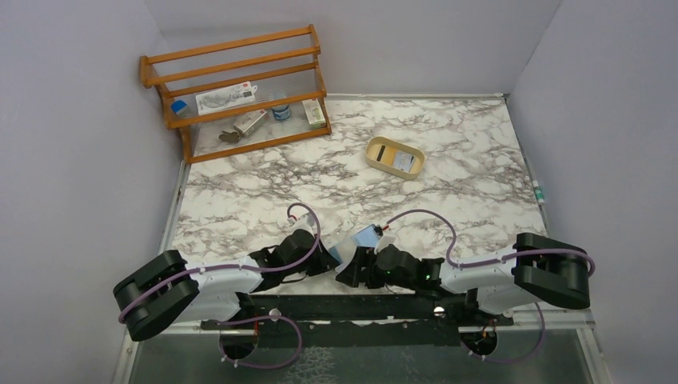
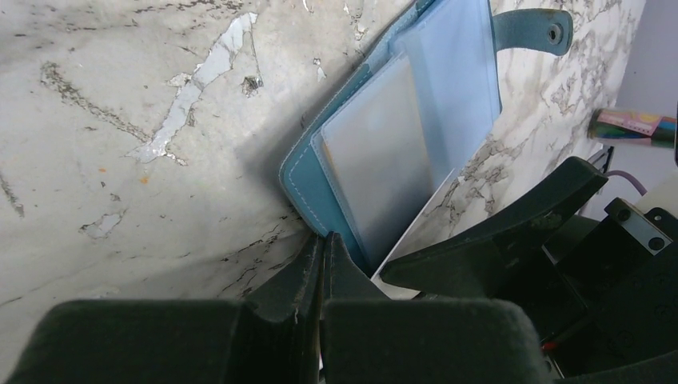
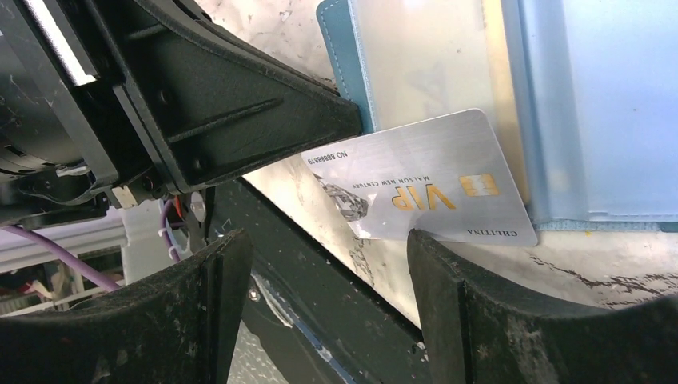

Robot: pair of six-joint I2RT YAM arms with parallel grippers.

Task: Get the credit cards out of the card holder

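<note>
The teal-blue card holder (image 1: 357, 239) lies open near the table's front edge, between my two grippers. In the left wrist view the card holder (image 2: 320, 180) shows clear sleeves and a snap tab (image 2: 534, 29). My left gripper (image 2: 324, 244) is shut on its near corner. A silver VIP credit card (image 3: 424, 188) lies fully out of the sleeves, over the edge of the card holder (image 3: 345, 48). My right gripper (image 3: 328, 240) is open just in front of the card, its right fingertip (image 3: 436, 252) at the card's lower edge. Both also show from above: left gripper (image 1: 328, 258), right gripper (image 1: 352, 268).
A tan rounded tray (image 1: 376, 146) holding cards stands right of centre, further back. A wooden rack (image 1: 240, 88) with small items stands at the back left. A small tube (image 1: 538, 192) lies at the table's right edge. The black base rail (image 1: 352, 308) runs along the front.
</note>
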